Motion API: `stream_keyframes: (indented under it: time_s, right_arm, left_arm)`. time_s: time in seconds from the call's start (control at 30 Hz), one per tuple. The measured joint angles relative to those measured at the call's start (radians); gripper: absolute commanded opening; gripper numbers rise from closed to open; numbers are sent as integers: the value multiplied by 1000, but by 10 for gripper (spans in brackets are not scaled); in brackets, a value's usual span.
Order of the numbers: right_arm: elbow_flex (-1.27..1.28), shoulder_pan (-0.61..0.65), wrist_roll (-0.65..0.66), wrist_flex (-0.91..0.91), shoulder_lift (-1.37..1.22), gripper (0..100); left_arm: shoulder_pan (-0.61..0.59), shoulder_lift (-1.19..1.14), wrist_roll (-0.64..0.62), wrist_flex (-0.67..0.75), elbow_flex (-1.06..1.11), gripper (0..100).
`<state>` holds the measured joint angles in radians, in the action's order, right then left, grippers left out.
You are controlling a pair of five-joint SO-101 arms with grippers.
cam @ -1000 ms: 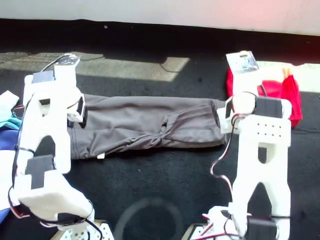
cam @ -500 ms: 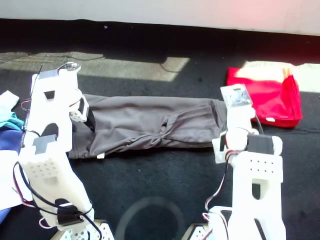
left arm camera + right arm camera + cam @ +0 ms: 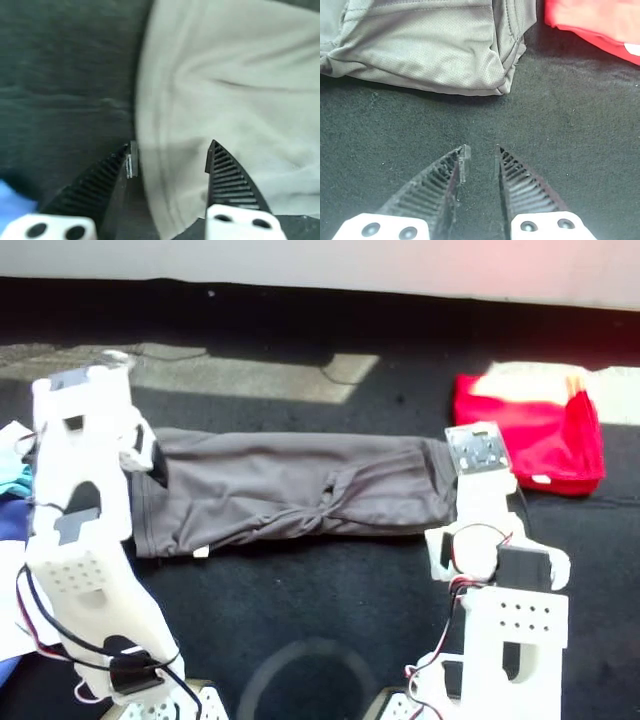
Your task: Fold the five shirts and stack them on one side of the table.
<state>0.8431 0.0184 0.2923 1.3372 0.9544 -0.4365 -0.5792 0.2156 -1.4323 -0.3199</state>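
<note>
A grey shirt point(image 3: 290, 490), folded lengthwise into a long band, lies across the middle of the black table. My left gripper point(image 3: 172, 150) hangs open over its left end, with one finger over the mat and the other over the cloth point(image 3: 240, 90). My right gripper point(image 3: 482, 152) is slightly open with nothing in it, above bare mat just off the grey shirt's right corner point(image 3: 502, 87). A folded red shirt point(image 3: 530, 430) rests at the back right and also appears in the right wrist view point(image 3: 590, 15).
A loose heap of white, teal and blue shirts point(image 3: 12, 505) lies at the table's left edge beside the left arm point(image 3: 80, 490). The right arm point(image 3: 500, 580) stands between the grey and red shirts. Bare black mat point(image 3: 300, 590) stretches along the front.
The right arm has drawn back toward the table's front, uncovering the red shirt. The left arm has shifted a little to the left. The grey shirt has stayed in place.
</note>
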Motion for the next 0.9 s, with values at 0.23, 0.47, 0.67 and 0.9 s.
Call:
stream_keyframes:
  time_s: [0.23,0.47,0.67,0.9]
  right_arm:
    - [0,0,0,0,8,91]
    - [0,0,0,0,8,91]
    - [0,0,0,0,8,91]
    - [0,0,0,0,8,91]
  left_arm:
    - [-11,-126,12,-37,-69,228]
    - [-12,-199,14,-52,-149,186]
    - [-5,-265,15,-66,-226,5]
    - [-15,-298,74,-75,-281,9]
